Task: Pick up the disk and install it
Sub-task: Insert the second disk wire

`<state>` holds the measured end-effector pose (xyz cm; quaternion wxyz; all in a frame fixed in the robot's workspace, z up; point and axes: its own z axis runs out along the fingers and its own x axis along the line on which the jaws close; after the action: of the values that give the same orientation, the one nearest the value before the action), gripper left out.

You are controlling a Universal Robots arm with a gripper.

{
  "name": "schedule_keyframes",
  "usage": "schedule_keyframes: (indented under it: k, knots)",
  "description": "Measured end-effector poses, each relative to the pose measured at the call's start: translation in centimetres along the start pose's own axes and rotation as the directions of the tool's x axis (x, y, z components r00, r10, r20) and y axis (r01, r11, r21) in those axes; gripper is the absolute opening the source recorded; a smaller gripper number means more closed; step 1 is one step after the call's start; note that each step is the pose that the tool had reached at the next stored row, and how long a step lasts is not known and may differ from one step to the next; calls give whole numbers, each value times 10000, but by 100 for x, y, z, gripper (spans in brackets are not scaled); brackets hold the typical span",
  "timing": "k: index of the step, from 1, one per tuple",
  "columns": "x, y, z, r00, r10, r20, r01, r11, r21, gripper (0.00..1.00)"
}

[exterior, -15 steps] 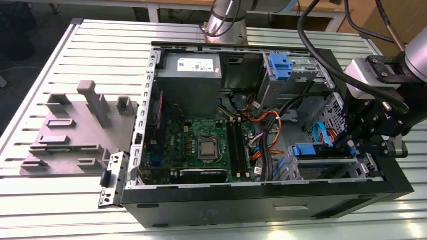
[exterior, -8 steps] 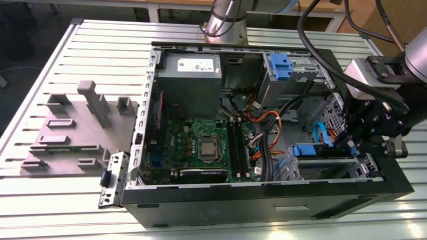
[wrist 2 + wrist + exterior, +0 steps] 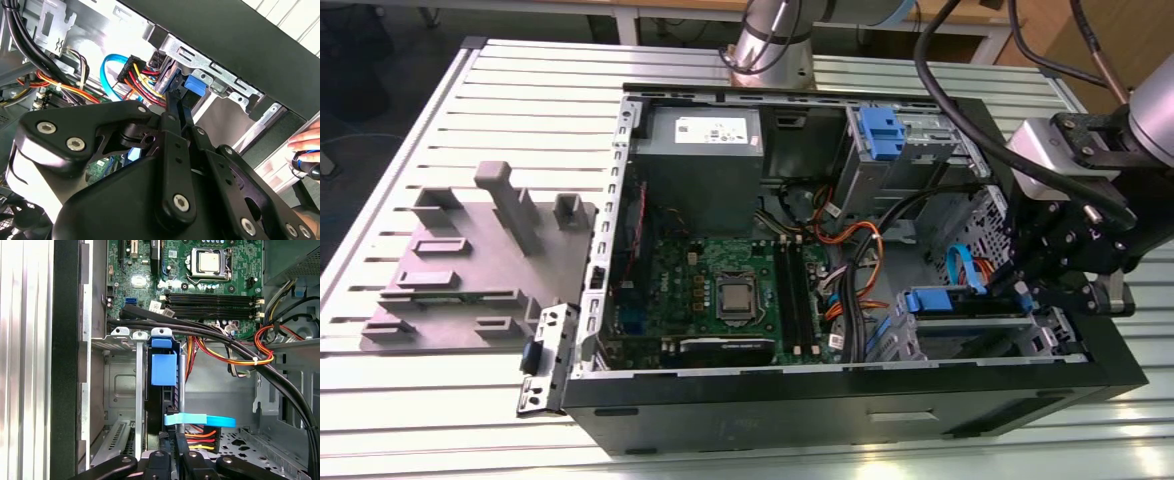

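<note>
A slatted metal workbench (image 3: 427, 130) carries an open computer case (image 3: 854, 385) lying on its side, with a grey moulded fixture (image 3: 467, 265) beside it at the exterior view's left. From my remote seat, I see the gripper (image 3: 1041, 290) lowered into the case at the exterior view's right, over the drive cage (image 3: 974, 335).

The disk (image 3: 162, 400) stands on edge in that cage, in the slot next to the bare metal divider (image 3: 140, 390). In the first wrist view its thin edge faces the camera, and its long axis runs from the gripper toward the motherboard (image 3: 200, 285); its blue rail (image 3: 163, 367) and blue tab face outward. Most of its body is sunk in the slot, so I cannot make out its label.

In both wrist views the two fingers (image 3: 175, 107) lie close together, reaching to the disk's end near the blue tab (image 3: 194, 86). Whether they pinch the disk or merely press against it I cannot tell, because the tips are buried among cables (image 3: 140, 75).

A light blue ribbon cable (image 3: 200, 420) crosses just beside the fingers. A person's hand (image 3: 307, 147) is cut off at the second wrist view's edge, outside the case.
</note>
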<state>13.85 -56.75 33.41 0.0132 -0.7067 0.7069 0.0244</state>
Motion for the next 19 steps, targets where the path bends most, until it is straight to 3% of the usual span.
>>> schedule_keyframes:
  k: [19]
  knots:
    - [-2, 1, -37, 10000, 0, 2, 0, 10000, 0, 16]
